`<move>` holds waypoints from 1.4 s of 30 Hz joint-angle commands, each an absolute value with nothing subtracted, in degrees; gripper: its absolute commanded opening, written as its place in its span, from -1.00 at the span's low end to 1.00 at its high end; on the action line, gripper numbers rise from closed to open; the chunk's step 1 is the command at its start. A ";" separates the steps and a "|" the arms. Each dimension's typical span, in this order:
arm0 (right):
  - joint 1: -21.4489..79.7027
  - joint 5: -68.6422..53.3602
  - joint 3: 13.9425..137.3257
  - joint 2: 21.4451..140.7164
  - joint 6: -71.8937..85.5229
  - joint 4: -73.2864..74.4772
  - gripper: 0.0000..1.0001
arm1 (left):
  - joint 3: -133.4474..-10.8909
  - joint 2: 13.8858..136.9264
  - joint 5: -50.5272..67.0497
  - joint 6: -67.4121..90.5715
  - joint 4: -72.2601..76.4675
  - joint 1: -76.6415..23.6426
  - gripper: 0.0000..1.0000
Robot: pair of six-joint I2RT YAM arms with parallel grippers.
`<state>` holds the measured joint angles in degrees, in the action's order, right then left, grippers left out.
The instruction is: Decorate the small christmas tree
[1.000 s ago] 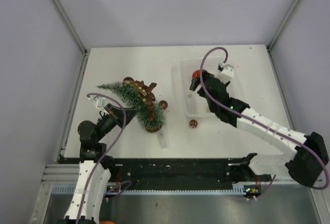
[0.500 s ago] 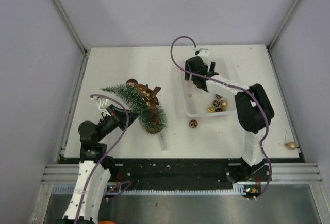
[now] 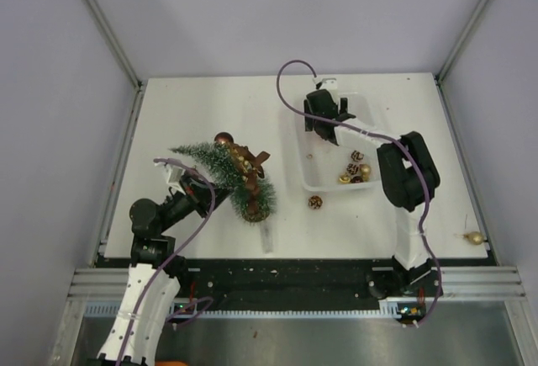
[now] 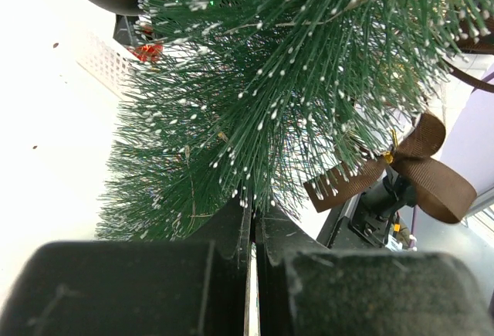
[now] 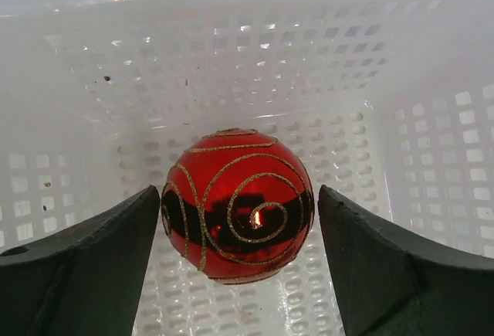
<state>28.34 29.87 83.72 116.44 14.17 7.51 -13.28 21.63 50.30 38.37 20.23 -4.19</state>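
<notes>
The small christmas tree (image 3: 220, 164) leans tilted over the table, its round base (image 3: 254, 204) toward the middle and its tip to the left. It carries a brown ribbon bow (image 4: 426, 172) and a dark bauble (image 3: 223, 140). My left gripper (image 3: 202, 195) is shut on the tree's bristles low on the trunk; it also shows in the left wrist view (image 4: 253, 214). My right gripper (image 3: 324, 124) reaches into the far left corner of the white basket (image 3: 375, 135). In the right wrist view the gripper (image 5: 239, 195) is open with a red bauble with gold swirls (image 5: 231, 235) between its fingers.
Several small gold and brown ornaments (image 3: 355, 171) lie in the basket's near end. Two loose ornaments lie on the table, a pinecone by the basket and a gold one (image 3: 475, 237) at the right edge. A small clear piece (image 3: 266, 236) lies near the front edge.
The right arm has folded up and its gripper has moved to the basket's far left corner, over the red bauble. The left gripper has shifted the tree slightly right and nearer.
</notes>
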 commanded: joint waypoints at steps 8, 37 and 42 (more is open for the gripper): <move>25.49 24.44 82.97 113.04 19.51 8.44 0.20 | -12.83 21.27 50.71 35.95 23.03 -4.75 -1.00; 45.69 -14.58 101.85 86.82 35.07 -5.53 -0.10 | -12.48 21.89 50.19 34.28 22.85 -6.24 -1.00; 51.85 -15.55 108.62 92.63 33.84 -5.45 -0.13 | -12.48 21.62 49.31 34.01 22.50 -6.24 -1.00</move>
